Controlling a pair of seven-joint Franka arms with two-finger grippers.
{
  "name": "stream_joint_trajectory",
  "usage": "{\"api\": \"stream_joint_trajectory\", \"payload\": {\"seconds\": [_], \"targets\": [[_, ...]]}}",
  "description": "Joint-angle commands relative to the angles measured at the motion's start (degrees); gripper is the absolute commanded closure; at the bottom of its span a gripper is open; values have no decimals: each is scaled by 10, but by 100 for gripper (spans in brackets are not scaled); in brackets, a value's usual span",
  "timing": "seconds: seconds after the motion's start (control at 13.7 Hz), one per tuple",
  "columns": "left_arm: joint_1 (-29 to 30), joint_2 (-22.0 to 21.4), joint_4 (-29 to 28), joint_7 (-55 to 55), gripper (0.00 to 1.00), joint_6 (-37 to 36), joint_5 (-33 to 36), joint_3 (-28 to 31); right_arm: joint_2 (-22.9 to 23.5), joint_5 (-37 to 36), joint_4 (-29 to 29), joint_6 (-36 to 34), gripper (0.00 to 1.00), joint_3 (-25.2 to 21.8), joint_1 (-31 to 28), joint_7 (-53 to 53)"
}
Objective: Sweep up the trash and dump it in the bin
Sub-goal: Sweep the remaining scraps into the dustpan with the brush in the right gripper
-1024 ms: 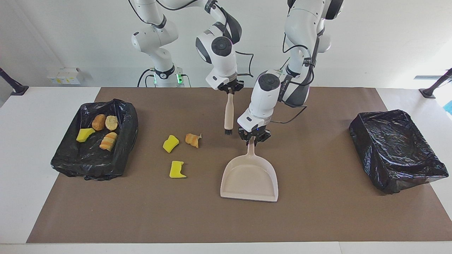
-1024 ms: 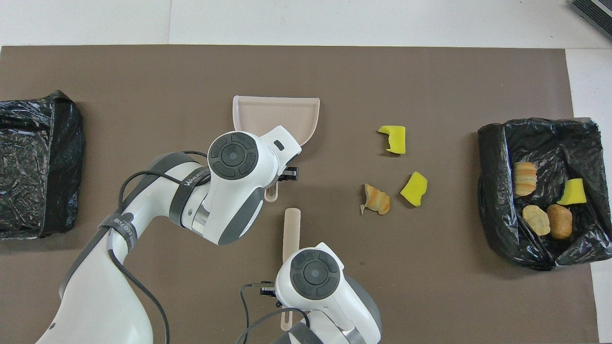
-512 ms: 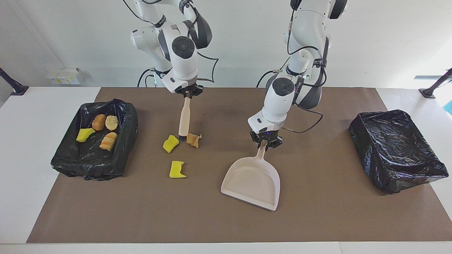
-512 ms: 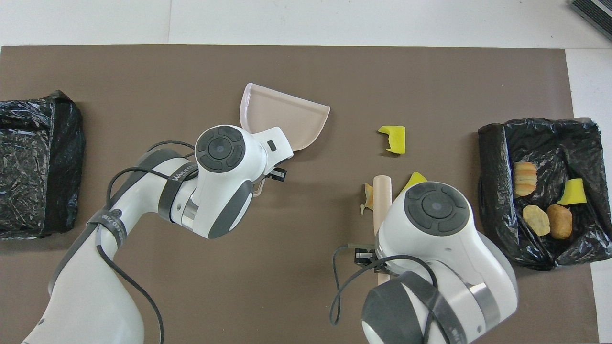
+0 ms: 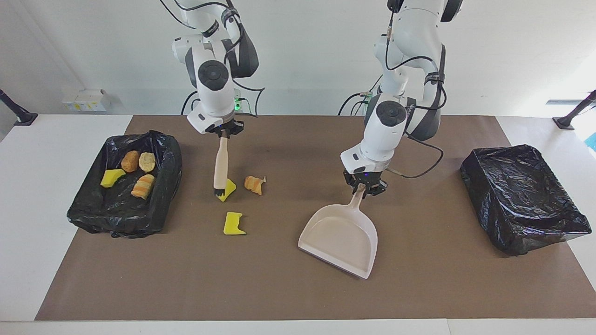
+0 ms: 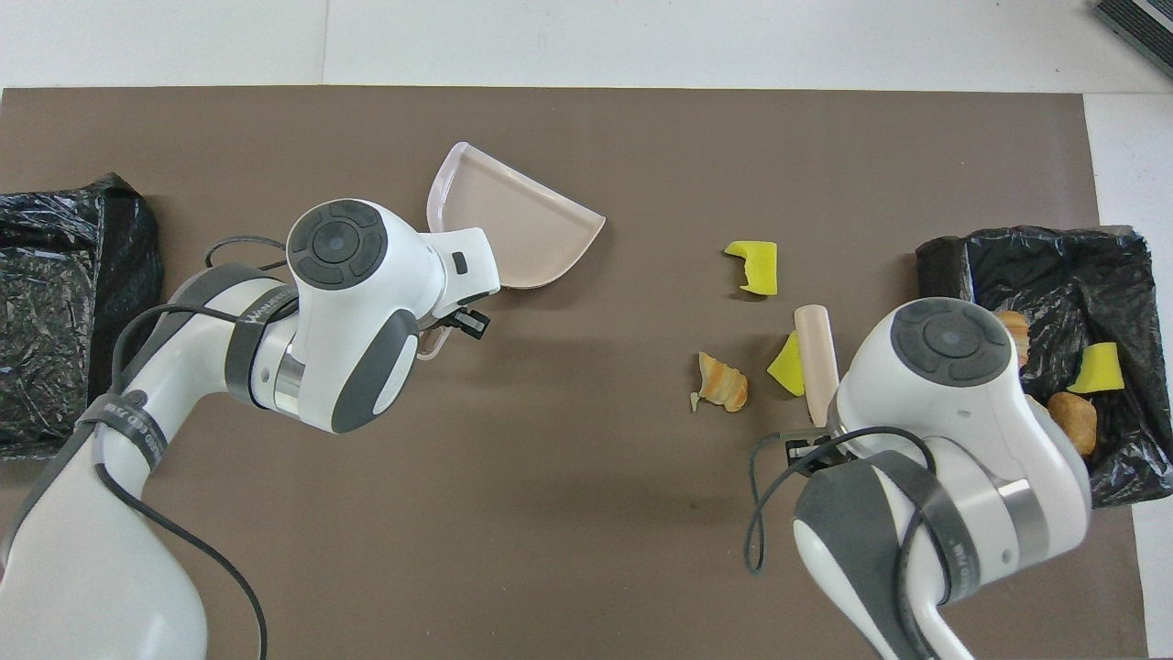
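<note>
My right gripper (image 5: 224, 131) is shut on the top of a beige brush handle (image 5: 220, 162) (image 6: 815, 359). The brush hangs down, and its dark bristles (image 5: 217, 190) touch a yellow sponge chunk (image 5: 228, 189) (image 6: 784, 365). An orange bread lump (image 5: 254, 184) (image 6: 722, 386) lies beside that chunk. A notched yellow sponge piece (image 5: 233, 224) (image 6: 753, 267) lies farther from the robots. My left gripper (image 5: 365, 187) is shut on the handle of the beige dustpan (image 5: 340, 242) (image 6: 513, 229). The pan's mouth faces away from the robots, slanted toward the trash. The black-lined bin (image 5: 170, 153) (image 6: 944, 275) holds several pieces.
A second black-lined bin (image 5: 521, 200) (image 6: 55, 302) stands at the left arm's end of the table. A brown mat (image 5: 419, 288) covers the table's middle. The trash bin stands at the right arm's end, close to the brush.
The right arm has carried the brush from beside the dustpan over to the yellow sponge chunk. The left arm has shifted the dustpan toward its own end and turned it slantwise.
</note>
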Motion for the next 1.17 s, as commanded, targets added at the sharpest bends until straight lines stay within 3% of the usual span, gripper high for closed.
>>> {"api": "stream_joint_trajectory", "payload": {"seconds": [0.0, 0.51, 0.66, 1.1], "targets": [[-1, -15, -7, 77, 100, -33, 23, -3, -1, 66, -8, 11, 100, 4, -7, -26], [-27, -85, -120, 209, 100, -25, 50, -9, 18, 173, -2, 23, 100, 4, 42, -5], [-46, -91, -138, 235, 100, -20, 50, -9, 17, 180, -2, 18, 100, 4, 45, 47], [-83, -93, -169, 240, 100, 31, 62, -8, 17, 251, -6, 38, 100, 5, 85, 23]]}}
